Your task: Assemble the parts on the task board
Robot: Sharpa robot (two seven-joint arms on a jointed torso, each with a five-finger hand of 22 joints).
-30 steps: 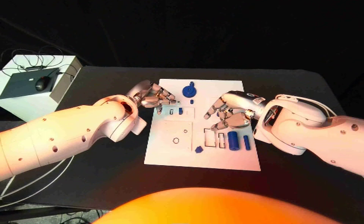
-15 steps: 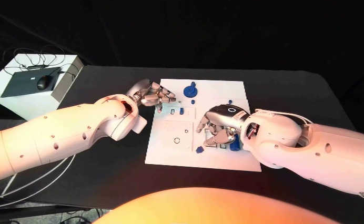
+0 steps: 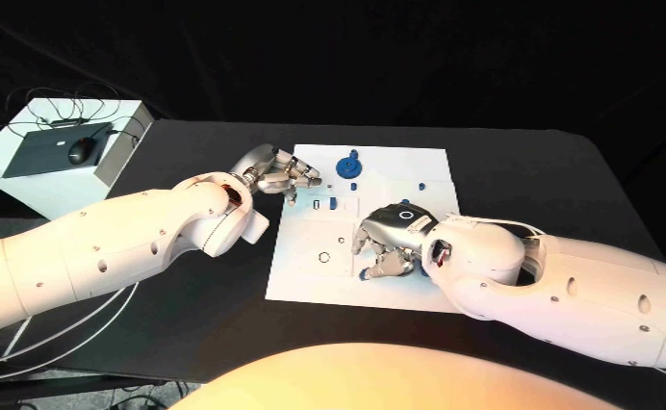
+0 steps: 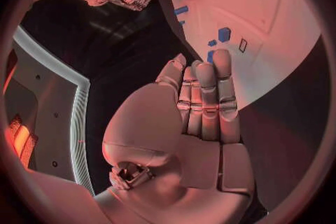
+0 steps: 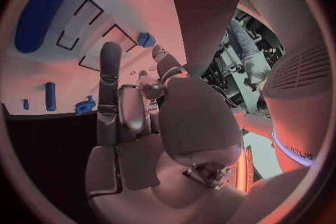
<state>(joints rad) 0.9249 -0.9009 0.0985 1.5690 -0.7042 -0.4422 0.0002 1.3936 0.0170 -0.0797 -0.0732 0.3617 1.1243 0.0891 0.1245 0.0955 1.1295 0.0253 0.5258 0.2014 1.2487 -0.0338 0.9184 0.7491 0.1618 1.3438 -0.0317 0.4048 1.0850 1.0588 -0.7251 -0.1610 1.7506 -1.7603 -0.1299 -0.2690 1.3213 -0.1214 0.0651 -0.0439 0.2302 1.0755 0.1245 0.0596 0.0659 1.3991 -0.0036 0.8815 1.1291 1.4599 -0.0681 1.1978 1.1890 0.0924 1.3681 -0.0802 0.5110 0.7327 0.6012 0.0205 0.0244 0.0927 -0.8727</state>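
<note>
We see the white rectangular task board [image 3: 322, 280] with small blue plastic parts [image 3: 348, 163]. The left hand [image 3: 282, 175] rests empty at its edge; the right hand [image 3: 387, 242] hovers above, seemingly empty.

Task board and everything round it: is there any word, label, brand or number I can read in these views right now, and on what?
White task board: only black outlines, no readable text.
White box at the table's far left: no lettering legible.
Right wrist view: dark lettering at the rim, too blurred and cropped to read.
Otherwise none.
</note>
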